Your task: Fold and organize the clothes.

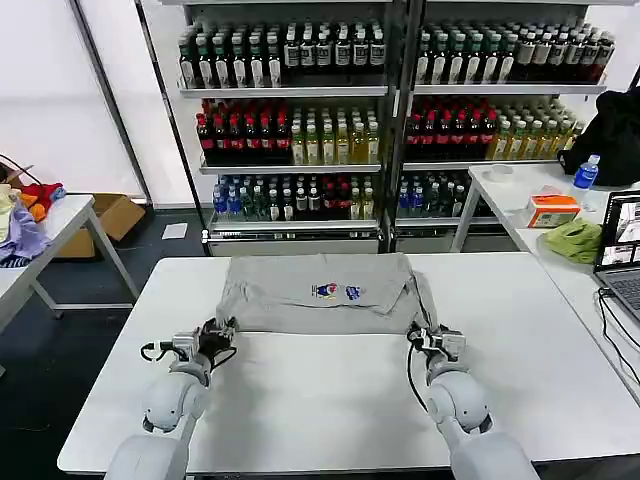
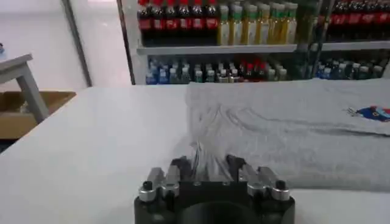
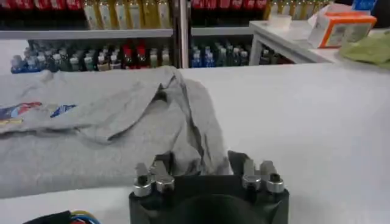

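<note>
Your grey shirt [image 1: 320, 292] lies half folded on the white counter [image 1: 330, 390], nearer its far edge. Your left pincer [image 1: 219, 332] is clamped on the shirt's near left hem, and your right pincer [image 1: 425, 338] grips the near right hem

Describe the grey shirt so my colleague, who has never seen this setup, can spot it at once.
Start at the white table in front of the drink shelves. The shirt lies flat across its far half, its near hem at the left claw and right claw. It is the table's only garment, light grey with a small multicoloured chest print.
</note>
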You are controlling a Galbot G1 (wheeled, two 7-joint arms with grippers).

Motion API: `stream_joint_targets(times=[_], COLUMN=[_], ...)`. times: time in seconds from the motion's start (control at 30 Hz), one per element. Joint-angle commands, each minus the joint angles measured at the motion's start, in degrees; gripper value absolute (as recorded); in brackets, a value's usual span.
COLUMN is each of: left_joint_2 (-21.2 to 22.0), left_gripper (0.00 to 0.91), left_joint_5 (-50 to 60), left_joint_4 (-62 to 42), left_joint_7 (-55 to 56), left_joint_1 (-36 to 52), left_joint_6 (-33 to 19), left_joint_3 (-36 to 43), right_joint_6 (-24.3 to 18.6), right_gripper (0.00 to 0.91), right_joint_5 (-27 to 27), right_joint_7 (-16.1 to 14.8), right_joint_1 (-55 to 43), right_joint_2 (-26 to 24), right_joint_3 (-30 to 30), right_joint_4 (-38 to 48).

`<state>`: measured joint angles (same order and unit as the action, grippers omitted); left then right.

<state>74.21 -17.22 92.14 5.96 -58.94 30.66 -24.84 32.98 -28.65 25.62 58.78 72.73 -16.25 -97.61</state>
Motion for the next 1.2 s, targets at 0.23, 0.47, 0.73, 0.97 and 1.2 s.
stream_joint_targets(times=[0.23,0.47,0.73,0.97,1.2], left_joint_2=[0.2,0.2,-1.3,-2.2,-1.4], left_gripper=[0.000,0.000,0.000,0.000,0.010], left_joint_5=[1.3,1.3,0.1,-0.7,0.2], left_joint_4=[2.0,8.0,18.8,27.2,32.3], left_joint_7=[-1.6,-1.8,-1.5,-1.0,0.3], left_joint_1=[-2.8,-5.1,-10.5,-19.0,-28.6], left_joint_6=[-1.3,-1.5,-1.0,-0.4,-0.7], left_joint_3=[0.1,0.2,-1.4,-2.3,-2.8], right_joint_6=[0.2,0.2,0.3,0.4,0.1], right_gripper=[0.000,0.000,0.000,0.000,0.000], right_joint_5=[-1.0,0.0,1.6,3.2,6.2], right_joint_7=[0.5,1.3,3.0,5.7,7.1], right_joint_1=[2.1,4.0,7.7,13.2,27.6], right_joint_2=[0.1,-1.3,-2.2,-3.3,-2.4], right_joint_3=[-0.4,-1.3,-1.9,-2.2,-3.3], right_joint_4=[-2.1,-11.0,-20.1,-26.1,-31.2])
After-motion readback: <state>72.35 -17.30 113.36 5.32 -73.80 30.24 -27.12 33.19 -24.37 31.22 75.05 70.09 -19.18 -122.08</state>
